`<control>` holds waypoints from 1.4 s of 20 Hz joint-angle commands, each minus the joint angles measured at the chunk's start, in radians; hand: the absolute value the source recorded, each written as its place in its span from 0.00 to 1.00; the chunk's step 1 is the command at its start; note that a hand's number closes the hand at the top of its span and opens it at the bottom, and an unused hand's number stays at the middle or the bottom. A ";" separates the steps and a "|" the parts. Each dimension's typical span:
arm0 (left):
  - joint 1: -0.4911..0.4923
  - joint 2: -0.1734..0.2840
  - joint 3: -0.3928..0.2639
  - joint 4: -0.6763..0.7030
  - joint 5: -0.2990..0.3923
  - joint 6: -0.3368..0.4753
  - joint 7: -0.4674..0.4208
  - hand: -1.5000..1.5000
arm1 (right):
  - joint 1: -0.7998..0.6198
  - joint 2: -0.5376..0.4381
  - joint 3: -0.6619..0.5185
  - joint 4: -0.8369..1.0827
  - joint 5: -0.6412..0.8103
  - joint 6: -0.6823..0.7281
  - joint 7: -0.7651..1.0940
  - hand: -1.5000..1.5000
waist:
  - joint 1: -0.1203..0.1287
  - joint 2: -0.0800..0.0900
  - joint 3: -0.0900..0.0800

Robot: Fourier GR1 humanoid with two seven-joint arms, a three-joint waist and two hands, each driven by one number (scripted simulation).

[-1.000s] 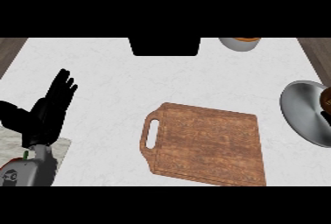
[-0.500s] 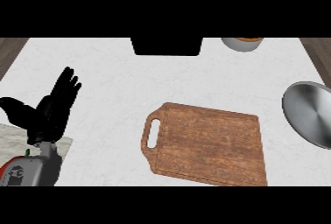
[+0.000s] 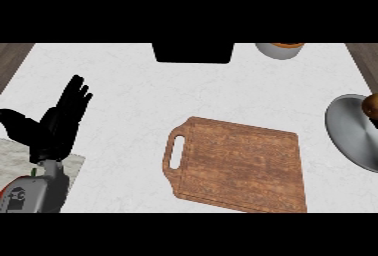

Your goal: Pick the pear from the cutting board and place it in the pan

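At the far right edge of the head view, a brown rounded shape [image 3: 370, 109] shows over the upper rim of the grey metal pan [image 3: 351, 135]; only a sliver is in frame, smooth and tan-brown, cut off by the picture's border. This is the pear; cannot tell whether it rests in the pan or is held above it. The pan itself is a shallow round dish, partly out of view to the right, sitting on the white marbled counter [image 3: 133, 90].

The wooden cutting board [image 3: 236, 165] lies near the centre, slightly rotated, its slotted handle toward the left. Nothing rests on its top face. It is apart from the pan, with a strip of counter between them.

Left hand [image 3: 55, 125]: at the left side, fingers straight and pointing up, thumb spread outward to the left. Released; touches nothing, holds nothing. Grey forearm enters from the lower left corner.

Right hand: only a bit of its black fingers shows at the right edge, just under the pear.

Back edge of counter: a black block [image 3: 193, 52] at top centre, and a small grey cup with orange contents [image 3: 280, 50] to its right.
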 commanded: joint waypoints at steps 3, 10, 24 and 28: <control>-0.026 0.004 0.009 0.034 -0.004 -0.004 -0.007 0.50 | -0.056 -0.001 -0.026 0.238 0.009 0.015 0.086 0.00 | -0.001 0.004 0.000; -0.007 0.004 0.011 -0.030 0.022 -0.020 0.029 0.50 | -0.119 -0.063 -0.077 0.418 -0.045 0.059 -0.104 0.00 | 0.004 0.003 0.002; -0.003 0.014 0.036 0.018 0.020 -0.029 -0.020 0.50 | -0.002 -0.291 -0.390 0.530 -0.394 0.568 -0.310 0.00 | -0.023 0.002 0.004; 0.037 -0.022 -0.001 -0.023 -0.024 0.016 -0.016 0.50 | 0.072 -0.389 -0.425 0.559 -0.439 0.793 -0.344 0.00 | -0.033 -0.002 0.006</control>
